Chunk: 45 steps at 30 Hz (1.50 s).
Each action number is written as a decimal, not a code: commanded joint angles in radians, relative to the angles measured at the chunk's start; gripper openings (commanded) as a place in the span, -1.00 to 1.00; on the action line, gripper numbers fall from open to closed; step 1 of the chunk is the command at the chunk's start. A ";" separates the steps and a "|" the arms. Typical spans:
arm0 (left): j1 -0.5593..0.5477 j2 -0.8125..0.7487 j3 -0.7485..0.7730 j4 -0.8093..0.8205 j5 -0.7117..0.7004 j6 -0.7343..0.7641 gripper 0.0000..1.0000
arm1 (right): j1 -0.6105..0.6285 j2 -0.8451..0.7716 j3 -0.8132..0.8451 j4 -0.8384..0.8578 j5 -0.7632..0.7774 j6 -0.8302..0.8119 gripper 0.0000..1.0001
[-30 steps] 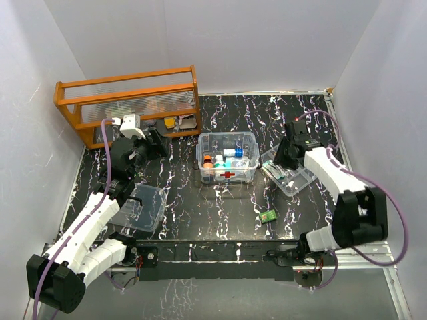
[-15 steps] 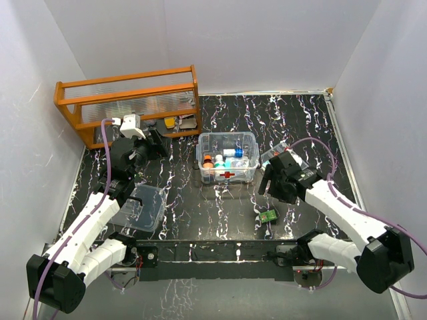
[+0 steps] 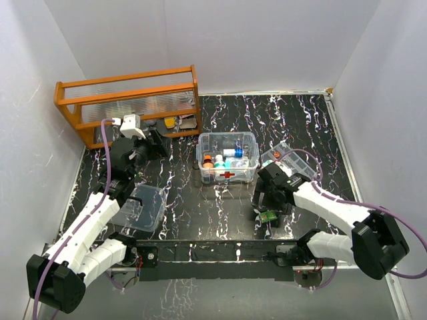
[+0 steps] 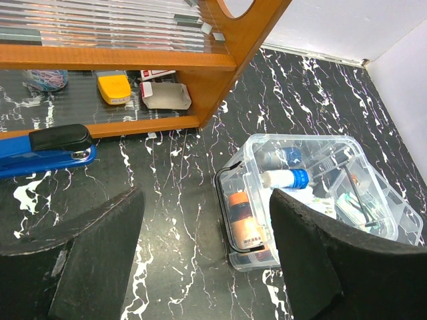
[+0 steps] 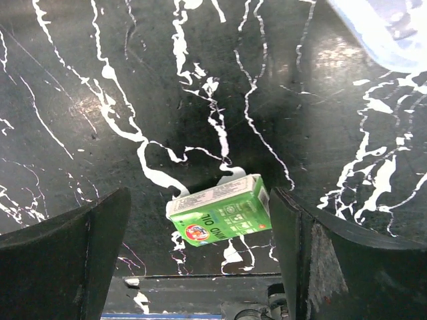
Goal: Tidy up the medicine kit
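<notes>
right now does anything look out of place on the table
Yes. A small green box lies loose and skewed on the black table near its front edge, outside the medicine kit, directly under the open right claw. The kit stands uncovered: its clear lid lies apart at the front left.

Even, diffuse overhead light leaves the white walls (image 3: 267, 40) bright and shadows soft on the black marbled table (image 3: 200, 207). In the right wrist view the glossy table shows dull sheen patches, and a clear plastic corner (image 5: 393, 33) at upper right is washed-out and blurred. Both wrist views render their near fingers (image 4: 87, 267) dark and soft-edged, the green box (image 5: 220, 217) sharp.
</notes>
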 commanded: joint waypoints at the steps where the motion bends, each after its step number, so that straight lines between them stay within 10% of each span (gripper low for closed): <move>1: -0.003 -0.009 0.003 0.006 0.012 0.003 0.48 | 0.032 0.032 -0.001 0.066 0.002 -0.008 0.66; 34: -0.002 -0.018 0.001 0.003 0.004 0.008 0.48 | 0.175 0.146 0.066 -0.063 0.133 0.103 -0.09; 45: -0.002 -0.035 -0.002 0.005 -0.001 0.008 0.48 | -0.028 0.079 0.158 -0.089 0.259 0.070 -0.05</move>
